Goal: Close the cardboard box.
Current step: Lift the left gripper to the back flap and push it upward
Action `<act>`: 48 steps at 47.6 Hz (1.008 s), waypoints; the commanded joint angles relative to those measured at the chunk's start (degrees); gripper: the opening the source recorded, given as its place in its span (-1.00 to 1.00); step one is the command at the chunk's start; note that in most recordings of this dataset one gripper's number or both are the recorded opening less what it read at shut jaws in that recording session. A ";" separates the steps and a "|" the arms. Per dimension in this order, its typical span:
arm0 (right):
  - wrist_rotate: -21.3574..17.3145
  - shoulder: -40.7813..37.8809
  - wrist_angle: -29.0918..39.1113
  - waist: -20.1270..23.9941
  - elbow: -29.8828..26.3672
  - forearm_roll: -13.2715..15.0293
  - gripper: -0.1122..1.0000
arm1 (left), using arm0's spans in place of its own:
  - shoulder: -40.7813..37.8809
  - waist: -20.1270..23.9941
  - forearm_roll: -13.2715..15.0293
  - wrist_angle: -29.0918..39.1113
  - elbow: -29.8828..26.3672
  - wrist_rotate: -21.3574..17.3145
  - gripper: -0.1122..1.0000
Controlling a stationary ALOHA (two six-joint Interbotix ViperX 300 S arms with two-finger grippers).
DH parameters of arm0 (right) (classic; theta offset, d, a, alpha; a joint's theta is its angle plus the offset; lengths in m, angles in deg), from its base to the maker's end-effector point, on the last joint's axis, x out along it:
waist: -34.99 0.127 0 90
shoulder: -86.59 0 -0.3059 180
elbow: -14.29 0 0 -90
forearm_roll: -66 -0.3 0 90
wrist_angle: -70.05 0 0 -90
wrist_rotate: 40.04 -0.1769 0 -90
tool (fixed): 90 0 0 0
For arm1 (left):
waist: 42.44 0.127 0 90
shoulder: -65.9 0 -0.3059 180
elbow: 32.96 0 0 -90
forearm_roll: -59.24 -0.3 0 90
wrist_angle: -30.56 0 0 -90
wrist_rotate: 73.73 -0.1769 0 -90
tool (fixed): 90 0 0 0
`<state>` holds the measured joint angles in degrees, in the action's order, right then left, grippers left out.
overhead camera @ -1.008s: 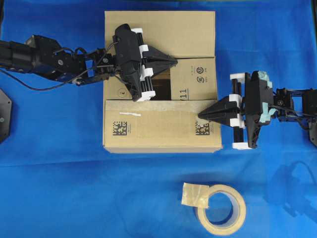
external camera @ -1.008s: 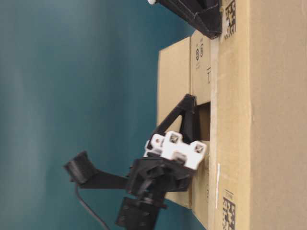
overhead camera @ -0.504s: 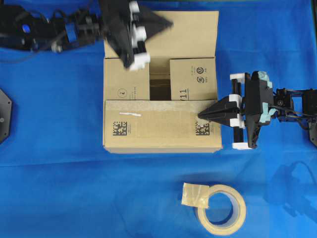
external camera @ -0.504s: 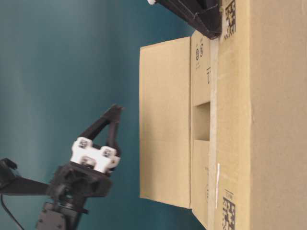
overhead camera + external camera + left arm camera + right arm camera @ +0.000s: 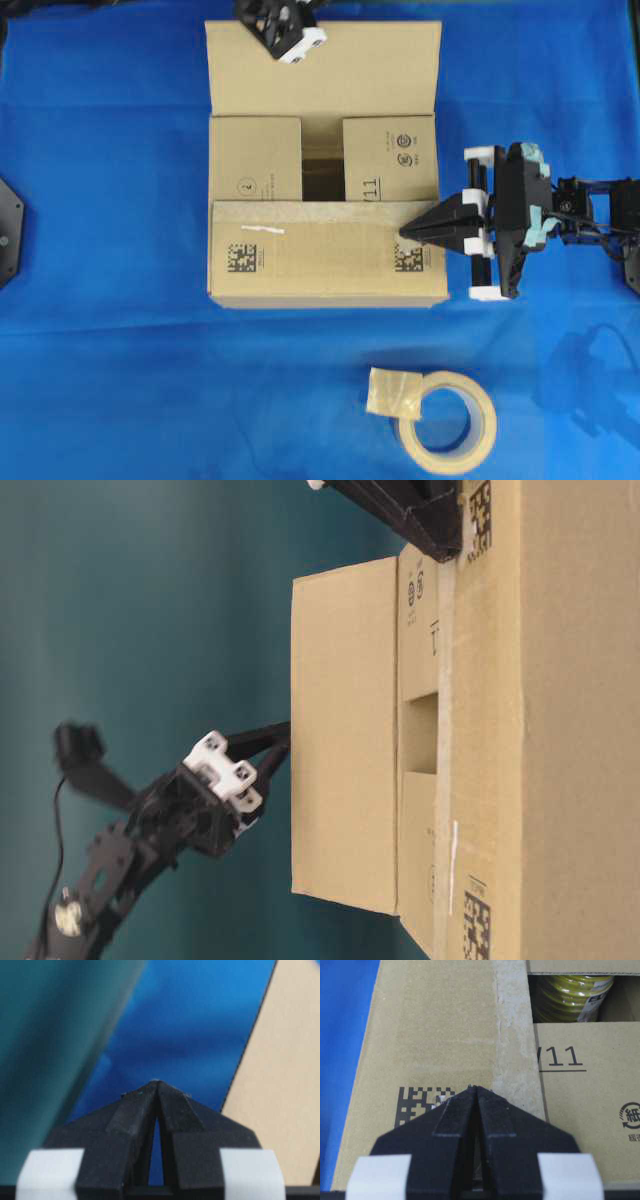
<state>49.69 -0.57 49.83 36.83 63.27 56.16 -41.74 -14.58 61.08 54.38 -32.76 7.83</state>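
Note:
The cardboard box (image 5: 325,250) sits mid-table on the blue cloth. Its near flap (image 5: 435,1035) and both side flaps lie folded down, with a gap between the side flaps. The far flap (image 5: 325,70) stands raised. My left gripper (image 5: 285,35) is shut and empty behind that flap, its tips (image 5: 283,740) at the flap's outer face (image 5: 280,1085). My right gripper (image 5: 405,232) is shut, its tips (image 5: 474,1088) resting on the near flap beside a QR code (image 5: 415,1102).
A beige tape roll (image 5: 447,420) lies on the cloth in front of the box. Something yellow (image 5: 572,995) shows inside the box through the gap. A black mount (image 5: 8,230) sits at the table's left edge.
My left gripper lifted out of the gap over the side flaps, swung back past the far flap and now touches its outer face. The far flap stands more upright. The right gripper stayed put.

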 commanded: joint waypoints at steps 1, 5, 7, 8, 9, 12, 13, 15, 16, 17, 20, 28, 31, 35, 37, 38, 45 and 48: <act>0.09 0.26 -0.62 -0.18 -0.35 -0.09 -0.80 | -0.79 0.26 -0.09 6.77 -5.71 -1.14 -0.80; 0.09 0.18 -0.70 -0.18 -0.26 -0.09 -0.80 | -2.29 0.18 0.00 11.07 -8.53 -3.08 -0.80; 0.09 0.26 -0.70 -0.18 -0.26 -0.09 -0.80 | -2.90 0.00 0.09 12.83 -9.67 -3.25 -0.80; 0.09 0.18 -0.70 -0.18 -0.26 -0.09 -0.80 | -3.16 0.00 0.09 13.80 -10.20 -3.43 -0.80; 0.09 0.18 -0.70 -0.18 -0.26 -0.09 -0.80 | -3.52 -0.18 0.09 14.77 -10.72 -3.60 -0.80; 0.09 0.26 -0.70 -0.18 -0.26 -0.18 -0.80 | -3.96 -0.53 0.18 16.52 -11.43 -3.87 -0.80; 0.09 0.26 -0.70 -0.18 -0.26 -0.09 -0.80 | -4.04 -0.62 0.18 16.88 -11.60 -3.87 -0.80; 0.09 0.18 -0.70 -0.18 -0.18 -0.09 -0.80 | -4.04 -0.97 0.26 17.49 -11.69 -3.87 -0.80; 0.09 0.18 -0.70 -0.18 -0.18 -0.09 -0.80 | -4.04 -1.14 0.26 17.67 -11.69 -3.87 -0.80; 0.09 0.18 -0.70 -0.18 -0.18 -0.18 -0.80 | -4.04 -1.32 0.26 17.75 -11.69 -3.87 -0.80; 0.09 0.26 -0.79 -0.18 -0.18 -0.09 -0.80 | -3.96 -1.93 0.26 18.19 -11.60 -3.96 -0.80; 0.09 0.26 -0.88 -0.18 -0.18 -0.09 -0.80 | -3.78 -3.34 0.26 19.60 -11.78 -3.78 -0.80; 0.09 0.26 -0.88 -0.18 -0.18 -0.09 -0.80 | -3.52 -3.78 0.26 20.13 -12.04 -3.60 -0.80; 0.09 0.18 -0.97 -0.18 -0.18 -0.09 -0.80 | -3.25 -4.39 0.26 20.48 -12.04 -3.52 -0.80; 0.09 0.18 -1.05 -0.18 -0.18 -0.09 -0.80 | -3.16 -4.75 0.26 20.65 -12.04 -3.43 -0.80; 0.09 0.26 -1.14 -0.18 -0.18 -0.09 -0.80 | -3.08 -4.92 0.26 20.83 -12.04 -3.43 -0.80; 0.26 0.26 -1.23 -0.18 -0.18 -0.09 -0.80 | -1.93 -6.15 0.26 22.15 -12.04 -2.81 -0.80; 0.44 0.26 -1.32 -0.18 -0.18 -0.09 -0.80 | -1.41 -6.77 0.26 22.41 -11.87 -2.46 -0.80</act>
<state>49.96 -0.57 48.95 36.83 63.36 56.16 -45.34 -19.85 61.08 76.53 -43.92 5.28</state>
